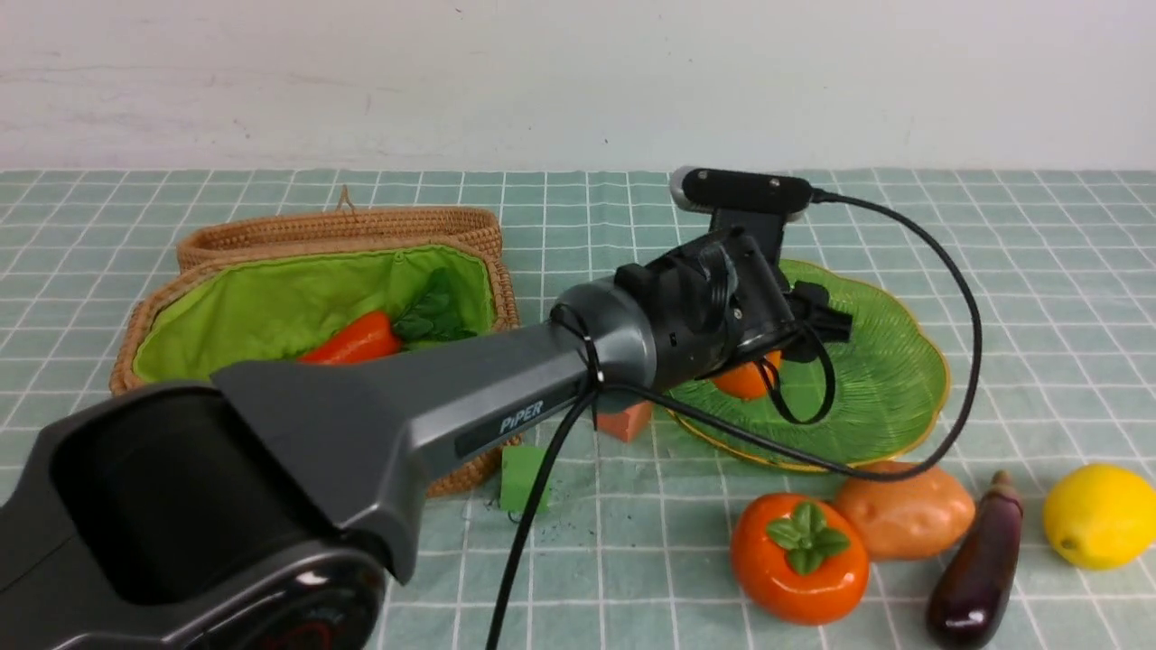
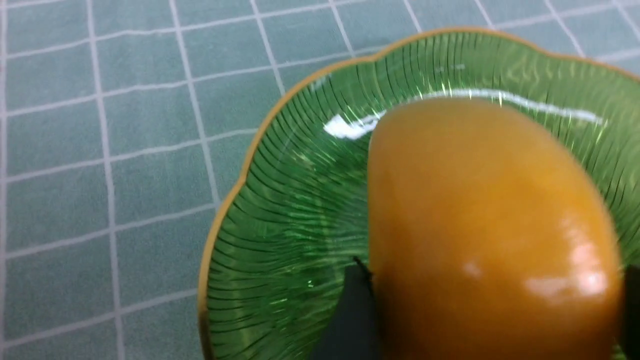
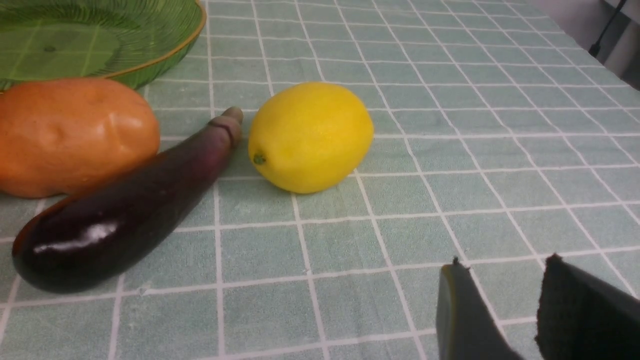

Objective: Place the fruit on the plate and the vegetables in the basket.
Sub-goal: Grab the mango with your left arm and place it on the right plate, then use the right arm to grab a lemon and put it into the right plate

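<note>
Mango (image 2: 490,235) apparently on plate (image 2: 300,200); front view hides most.

The left arm (image 1: 379,424) is showing a tapered dark-grey shell marked "PiPER" in white, with a black cable (image 1: 519,569) looping beside it. The right gripper (image 3: 504,260) is showing flat, dark fingers (image 3: 465,315).

Bare cloth (image 1: 1039,235) lies open across the upper right of the front view. At lower right the persimmon (image 1: 799,560), potato (image 1: 906,510), eggplant (image 1: 975,569) and lemon (image 1: 1099,515) crowd in a row. The left arm (image 1: 406,424) bars the centre, between basket (image 1: 149,311) and plate (image 1: 890,379)
</note>
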Motion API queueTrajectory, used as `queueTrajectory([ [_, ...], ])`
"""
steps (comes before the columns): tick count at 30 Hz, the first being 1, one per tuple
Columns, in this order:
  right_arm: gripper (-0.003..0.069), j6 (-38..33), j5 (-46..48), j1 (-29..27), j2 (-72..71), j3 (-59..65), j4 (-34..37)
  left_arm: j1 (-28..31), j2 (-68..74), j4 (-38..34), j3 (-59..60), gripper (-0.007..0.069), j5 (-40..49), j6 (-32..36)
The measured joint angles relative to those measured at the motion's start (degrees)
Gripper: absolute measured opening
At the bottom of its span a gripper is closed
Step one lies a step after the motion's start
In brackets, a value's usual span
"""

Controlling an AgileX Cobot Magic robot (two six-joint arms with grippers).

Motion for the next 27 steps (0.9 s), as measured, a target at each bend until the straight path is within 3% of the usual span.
queueTrajectory([
  [4, 0.0242, 0.0, 0.0, 0.0, 0.0, 0.0, 0.0, 0.0, -0.7, 0.8, 0.0, 0.0667, 1.2, -0.4],
  [9, 0.0242, 0.0, 0.0, 0.0, 0.0, 0.0, 0.0, -0.1, -3.1, 0.8, 0.0, 0.0656, 5.8, 4.2],
  [11, 0.0242, 0.0, 0.0, 0.0, 0.0, 0.0, 0.0, -0.1, -5.0, 0.4, 0.0, 0.0638, 9.2, 7.5],
  [17, 0.0242, 0.0, 0.0, 0.0, 0.0, 0.0, 0.0, -0.1, -14.7, -7.6, 0.0, 0.0504, 30.7, 25.0],
  [20, 0.0242, 0.0, 0.0, 0.0, 0.0, 0.0, 0.0, -0.1, -21.8, -14.4, 0.8, 0.0364, 40.2, 33.6],
  [21, 0.0242, 0.0, 0.0, 0.0, 0.0, 0.0, 0.0, -0.1, -22.3, -15.3, 1.0, 0.0344, 40.6, 33.8],
  [23, 0.0242, 0.0, 0.0, 0.0, 0.0, 0.0, 0.0, -0.1, -30.4, -21.6, 3.4, 0.0197, 41.5, 35.2],
  [24, 0.0242, 0.0, 0.0, 0.0, 0.0, 0.0, 0.0, -0.1, -31.0, -22.1, 3.4, 0.0186, 41.5, 35.2],
  [25, 0.0242, 0.0, 0.0, 0.0, 0.0, 0.0, 0.0, -0.1, -37.9, -26.0, 6.1, 0.0062, 41.5, 34.7],
  [27, 0.0242, 0.0, 0.0, 0.0, 0.0, 0.0, 0.0, -0.1, -41.6, -26.9, 7.4, 0.0023, 41.5, 34.2],
])
